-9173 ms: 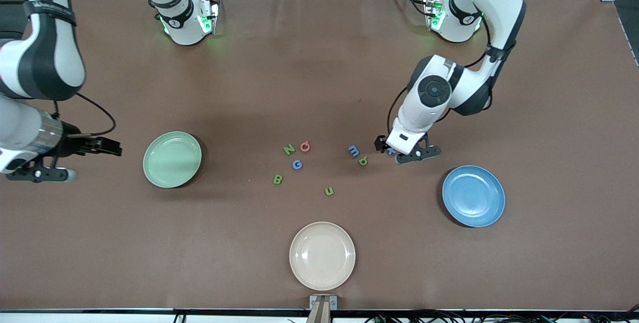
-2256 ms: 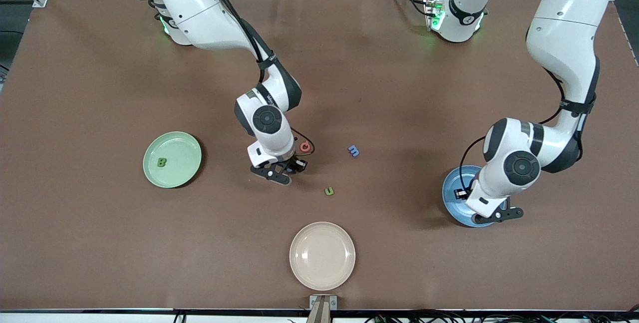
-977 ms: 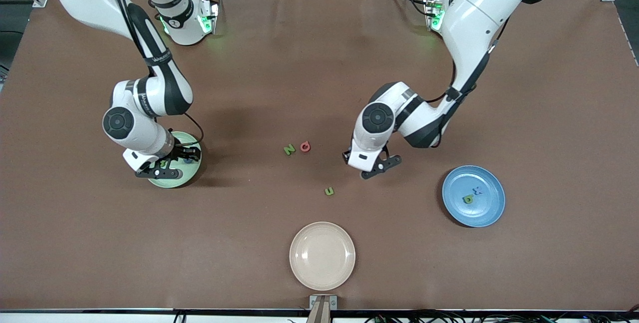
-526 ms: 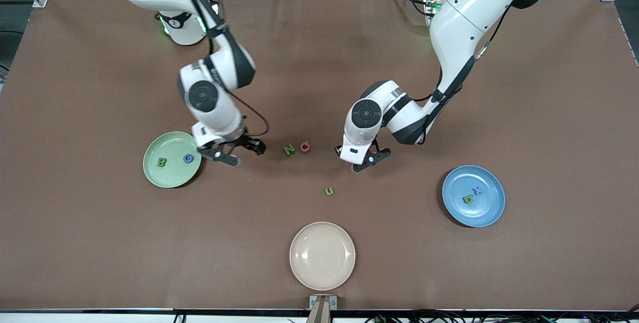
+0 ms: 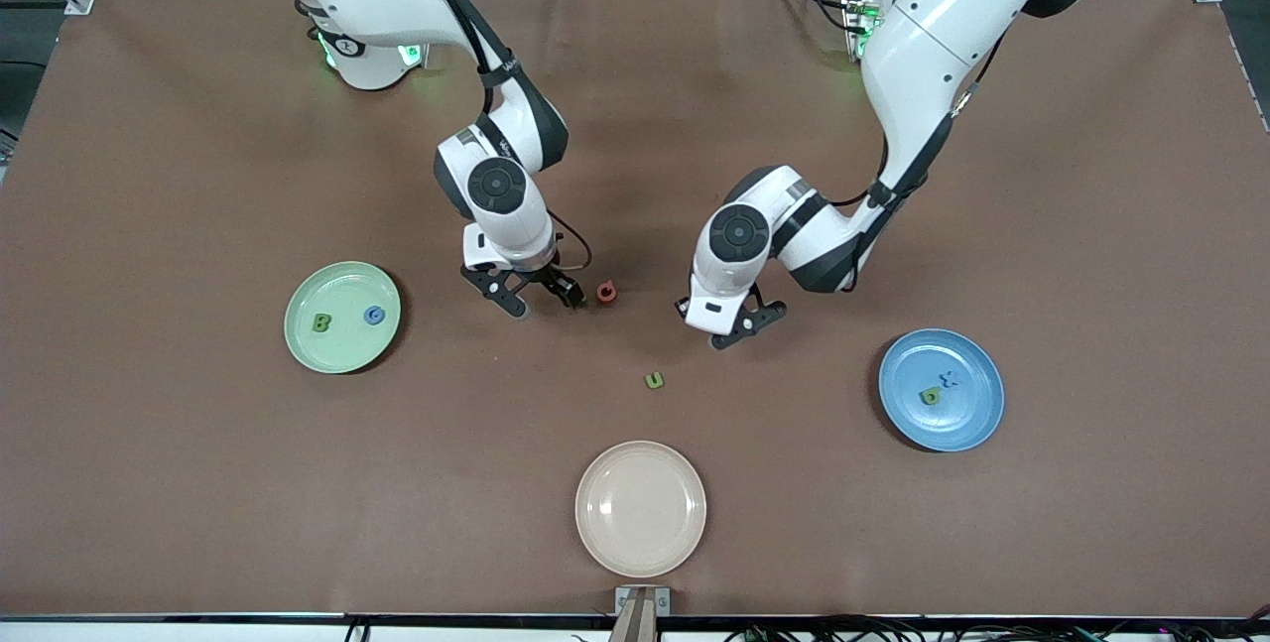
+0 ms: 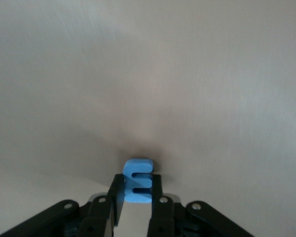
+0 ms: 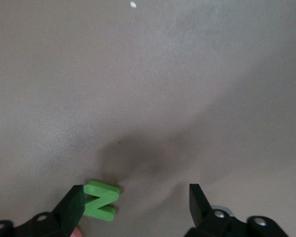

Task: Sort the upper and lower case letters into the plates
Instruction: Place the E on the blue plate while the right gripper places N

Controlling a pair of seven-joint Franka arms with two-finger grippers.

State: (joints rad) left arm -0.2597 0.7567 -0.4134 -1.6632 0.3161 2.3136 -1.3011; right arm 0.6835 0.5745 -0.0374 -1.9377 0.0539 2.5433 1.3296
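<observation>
The mint green plate (image 5: 342,349) holds a green B (image 5: 320,322) and a blue G (image 5: 374,316). The blue plate (image 5: 967,419) holds a green letter (image 5: 930,395) and a small blue letter (image 5: 950,379). My right gripper (image 5: 541,297) is open and low at the table's middle. A green N (image 7: 101,198) lies between its jaws (image 7: 136,195), against one finger; the front view hides it. A red letter (image 5: 606,293) lies beside it. My left gripper (image 5: 729,327) is shut on a blue m (image 6: 137,180), low at the table. A green u (image 5: 654,381) lies nearer the camera.
A cream-beige plate (image 5: 641,508) sits at the table's near edge, in the middle. Both arms reach in over the table's middle, a hand's width apart, with the red letter between them.
My right gripper has moved from beside the mint plate to the green N and now straddles it. My left gripper has shifted slightly and closed on the m.
</observation>
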